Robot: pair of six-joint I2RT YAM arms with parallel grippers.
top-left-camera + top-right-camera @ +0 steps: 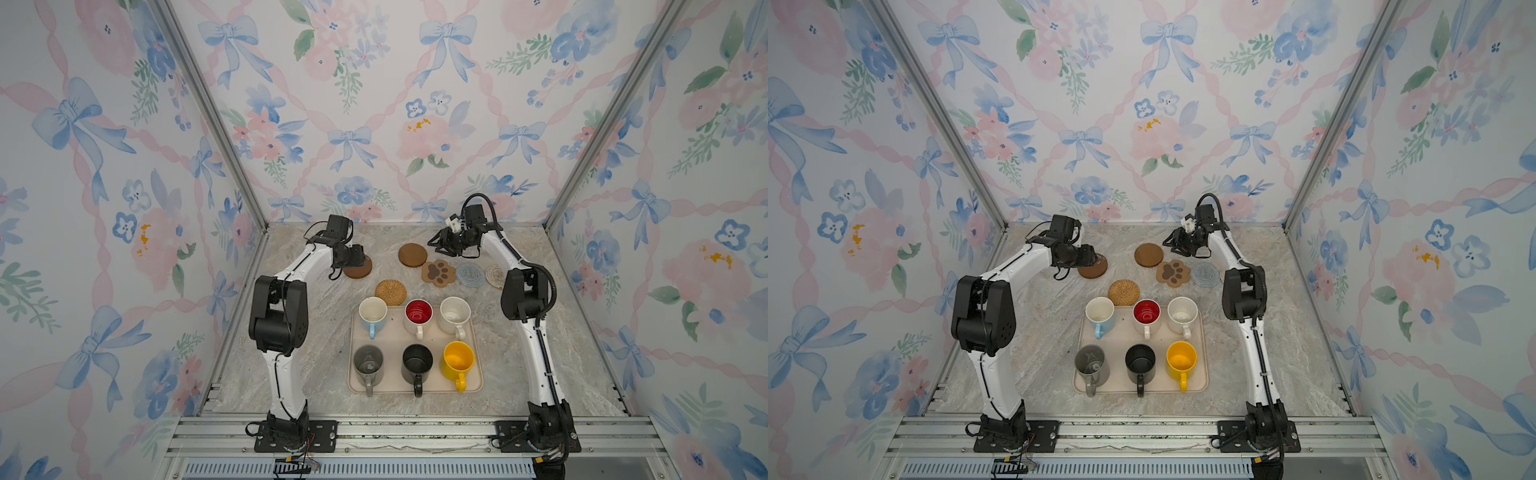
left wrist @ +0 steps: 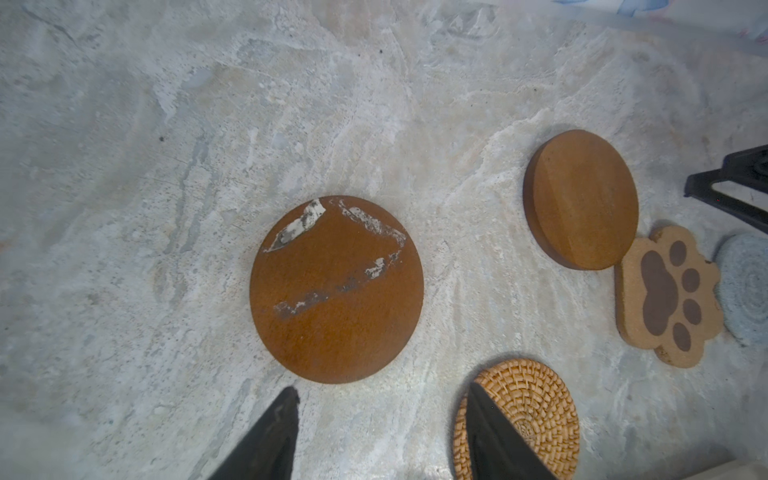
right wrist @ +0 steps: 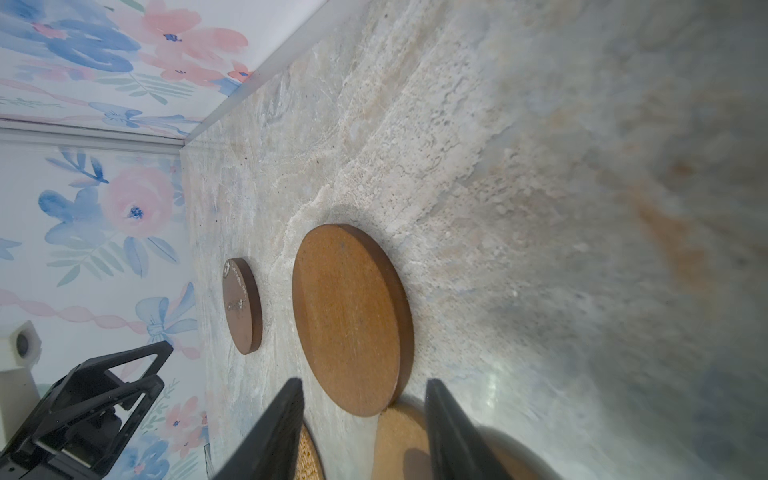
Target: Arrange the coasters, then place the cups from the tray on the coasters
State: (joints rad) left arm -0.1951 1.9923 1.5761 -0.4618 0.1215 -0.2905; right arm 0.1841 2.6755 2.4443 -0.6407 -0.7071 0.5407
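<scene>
Six coasters lie on the marble behind the tray (image 1: 477,384): a scuffed brown disc (image 2: 336,291), a clean brown disc (image 1: 412,254), a rattan round (image 1: 391,292), a paw (image 1: 438,272), a blue-grey round (image 1: 470,274) and a cream round (image 1: 494,275). My left gripper (image 2: 382,392) hangs open just above the scuffed disc's near edge, holding nothing. My right gripper (image 3: 363,382) is open beside the clean disc (image 3: 349,316), whose near edge shows between the fingers. Several cups stand on the tray, among them light blue (image 1: 372,313), black (image 1: 417,362) and yellow (image 1: 458,359).
The floral back wall (image 1: 374,166) stands close behind both grippers. The right arm's elbow (image 1: 521,297) rises beside the cream round and hides part of it. Bare marble (image 1: 316,332) stretches to the left of the tray.
</scene>
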